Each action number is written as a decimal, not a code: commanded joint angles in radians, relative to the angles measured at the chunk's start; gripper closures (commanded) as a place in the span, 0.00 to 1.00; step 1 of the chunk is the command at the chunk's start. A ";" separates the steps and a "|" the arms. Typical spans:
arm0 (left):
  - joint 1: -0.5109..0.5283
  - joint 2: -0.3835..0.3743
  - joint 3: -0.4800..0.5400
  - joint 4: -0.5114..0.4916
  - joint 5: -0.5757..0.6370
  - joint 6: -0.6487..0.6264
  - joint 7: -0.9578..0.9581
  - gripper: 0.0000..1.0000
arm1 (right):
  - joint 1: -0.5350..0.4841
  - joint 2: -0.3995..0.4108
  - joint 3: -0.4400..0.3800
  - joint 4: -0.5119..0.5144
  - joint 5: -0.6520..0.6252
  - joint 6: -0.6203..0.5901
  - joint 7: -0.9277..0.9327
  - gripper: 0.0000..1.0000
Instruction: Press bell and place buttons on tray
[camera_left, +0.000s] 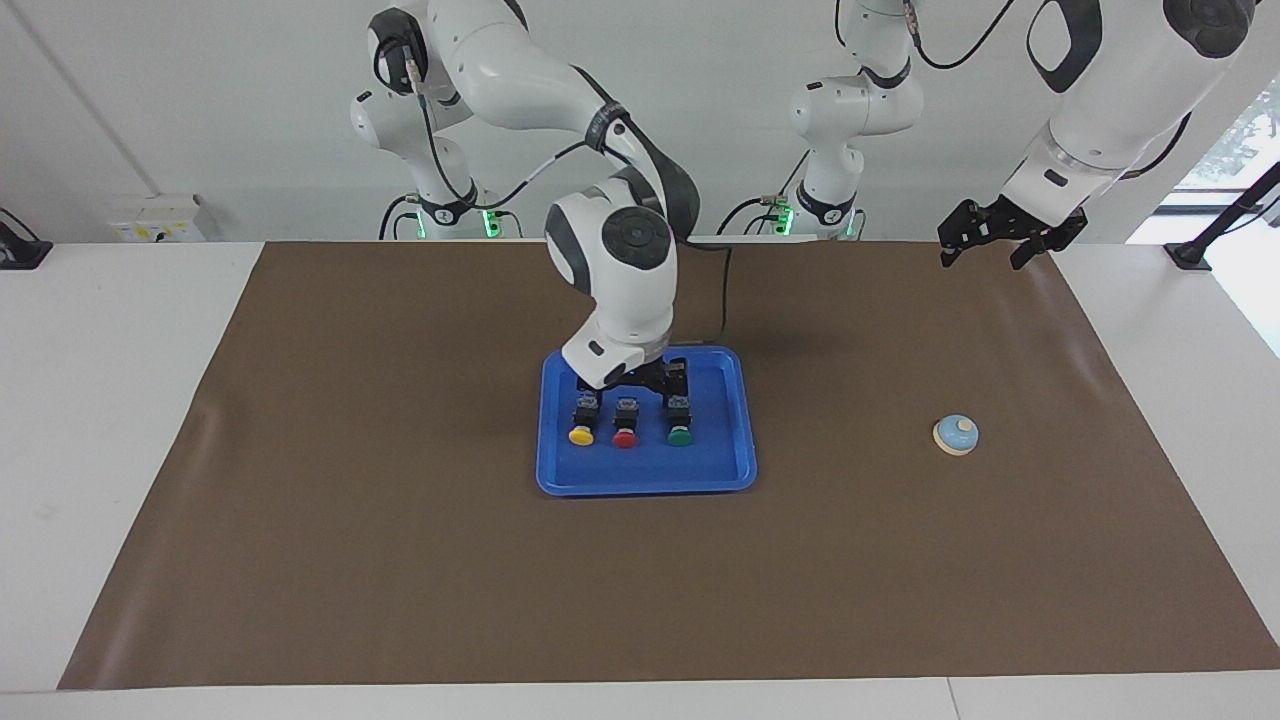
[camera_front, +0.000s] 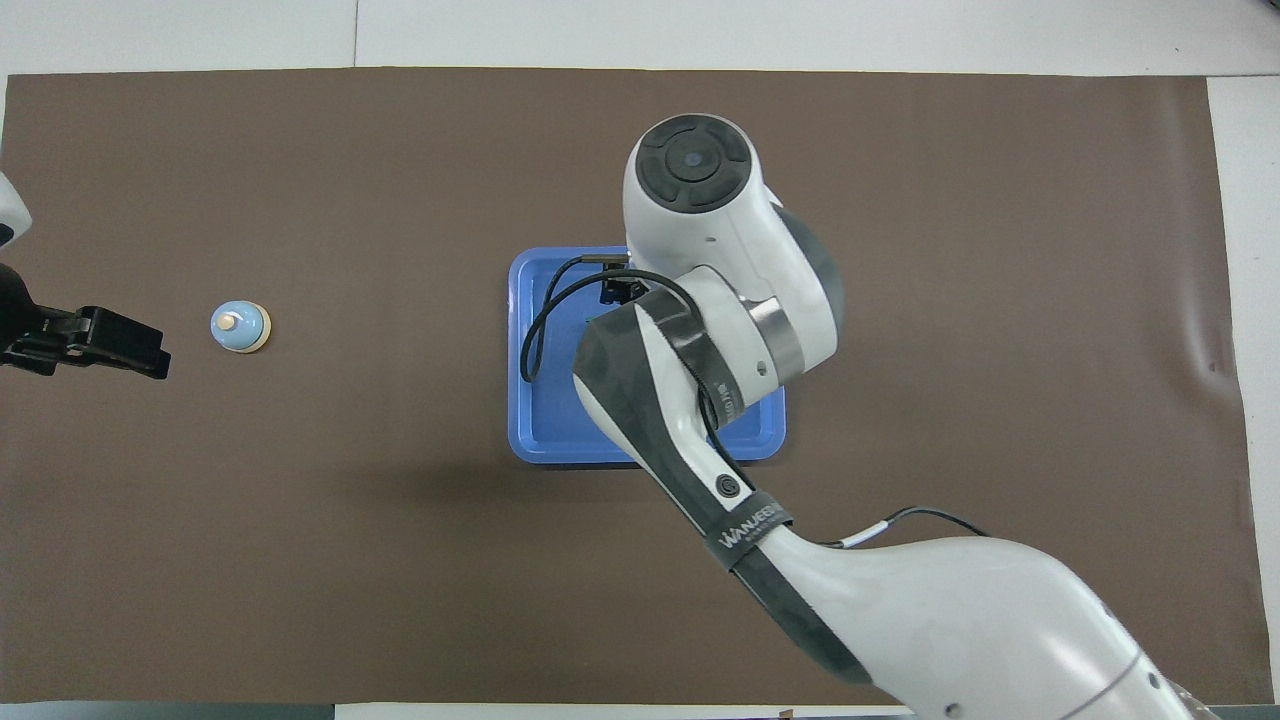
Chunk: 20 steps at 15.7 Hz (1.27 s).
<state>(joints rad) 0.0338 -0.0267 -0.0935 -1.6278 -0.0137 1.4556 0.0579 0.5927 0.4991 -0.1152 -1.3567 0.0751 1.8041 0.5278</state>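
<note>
Seemingly, the three buttons (camera_left: 626, 420) lie under the right end effector (camera_left: 640, 385).

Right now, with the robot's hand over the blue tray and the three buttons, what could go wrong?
1. The right gripper hovers over the tray, above the red button and green button. Coming down carelessly might tip one.
2. The yellow button stands close beside the red one, so a knock could topple both.
3. The left gripper waits up in the air, not over the bell, so a straight push down might miss it.
</note>
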 joint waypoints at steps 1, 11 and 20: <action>0.003 -0.022 0.001 -0.023 -0.002 0.000 -0.006 0.00 | -0.103 -0.193 0.012 -0.194 -0.012 -0.003 -0.179 0.00; 0.003 -0.022 0.000 -0.023 -0.002 0.000 -0.007 0.00 | -0.428 -0.573 0.012 -0.351 -0.073 -0.248 -0.518 0.00; 0.003 -0.022 0.000 -0.023 -0.002 0.000 -0.006 0.00 | -0.516 -0.577 0.012 -0.363 -0.078 -0.247 -0.575 0.00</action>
<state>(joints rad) 0.0338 -0.0267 -0.0935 -1.6278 -0.0137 1.4556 0.0579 0.0991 -0.0711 -0.1177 -1.7006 0.0098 1.5373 -0.0005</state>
